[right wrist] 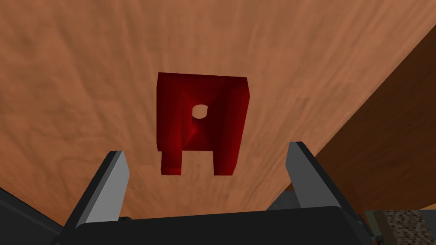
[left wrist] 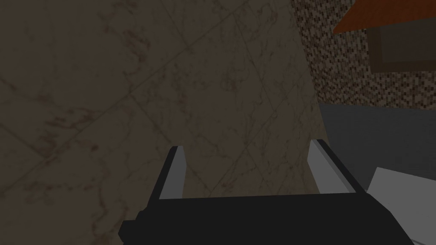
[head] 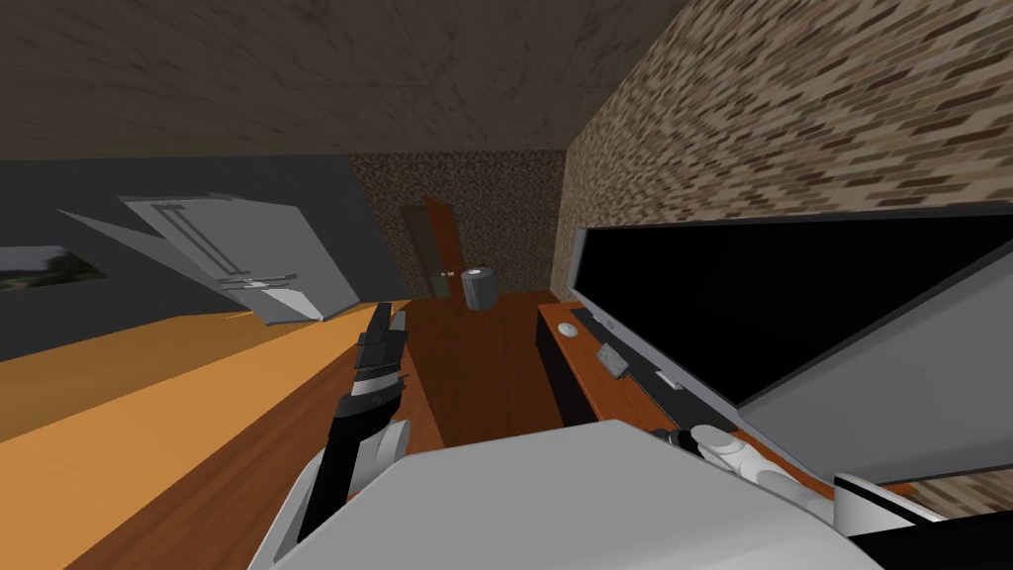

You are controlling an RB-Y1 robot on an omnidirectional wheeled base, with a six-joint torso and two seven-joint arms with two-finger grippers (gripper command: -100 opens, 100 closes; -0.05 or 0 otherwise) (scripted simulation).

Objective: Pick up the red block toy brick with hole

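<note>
The red brick [right wrist: 202, 132] lies on the bench [right wrist: 85, 64], not picked up yet; the right gripper [right wrist: 206, 149] hangs wide open near it, so grabbing and lifting are left

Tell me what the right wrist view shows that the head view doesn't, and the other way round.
Right wrist view: the red brick with its hole, lying on the wood just ahead of the right gripper, whose fingers are open and not touching it.
Head view: the left gripper held up, a grey cylinder, a door and a big black screen.
Both: the brown wood shelf, which the right arm reaches over.
</note>
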